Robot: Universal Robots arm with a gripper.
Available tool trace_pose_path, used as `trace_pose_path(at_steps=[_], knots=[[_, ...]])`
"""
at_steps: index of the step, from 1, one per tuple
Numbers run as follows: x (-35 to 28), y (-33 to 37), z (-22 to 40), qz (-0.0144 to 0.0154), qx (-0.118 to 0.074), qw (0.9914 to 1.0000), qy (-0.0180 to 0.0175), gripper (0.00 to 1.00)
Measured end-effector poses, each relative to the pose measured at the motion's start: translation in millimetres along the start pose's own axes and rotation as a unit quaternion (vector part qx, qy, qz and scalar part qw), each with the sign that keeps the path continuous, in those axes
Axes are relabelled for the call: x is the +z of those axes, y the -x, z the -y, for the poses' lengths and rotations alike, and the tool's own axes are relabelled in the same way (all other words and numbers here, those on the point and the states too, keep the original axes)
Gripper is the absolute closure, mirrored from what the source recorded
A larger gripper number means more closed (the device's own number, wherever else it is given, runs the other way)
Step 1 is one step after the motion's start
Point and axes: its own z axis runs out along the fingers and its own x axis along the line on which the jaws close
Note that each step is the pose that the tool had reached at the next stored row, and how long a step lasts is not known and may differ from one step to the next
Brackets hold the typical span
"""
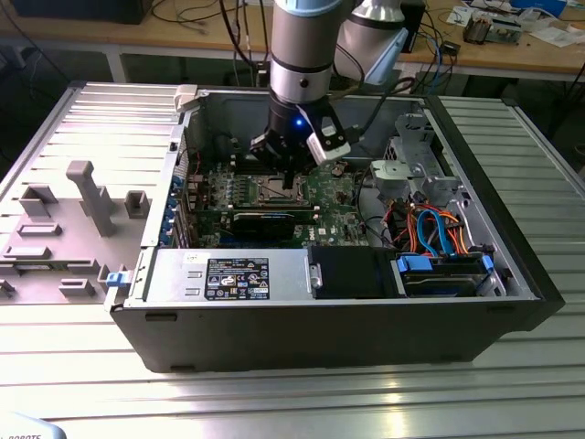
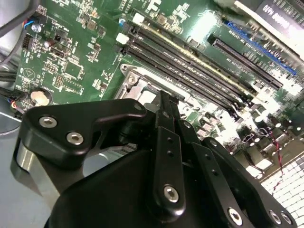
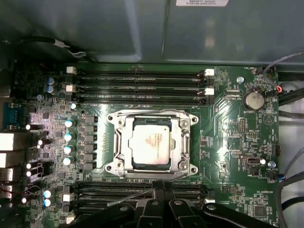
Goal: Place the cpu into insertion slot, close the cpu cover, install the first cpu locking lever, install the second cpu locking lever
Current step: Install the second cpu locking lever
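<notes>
- Lying open on the metal table, the computer case has the arm reaching down over its green board in the exterior view
- First wrist view: cpu cover lies flat around the cpu, seated in the insertion slot
- Gripper beside the socket's edge; fingers look closed, holding nothing
</notes>
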Motion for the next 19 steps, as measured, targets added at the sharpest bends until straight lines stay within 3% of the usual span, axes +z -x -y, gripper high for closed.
trace_pose_path(at_steps=[5, 19], knots=[[4.1, -5.4, 4.8, -0.001, -0.012, 0.99991, 0.0058, 0.89], [5.2, -6.0, 6.0, -0.0015, -0.017, 0.99983, 0.0065, 0.89]])
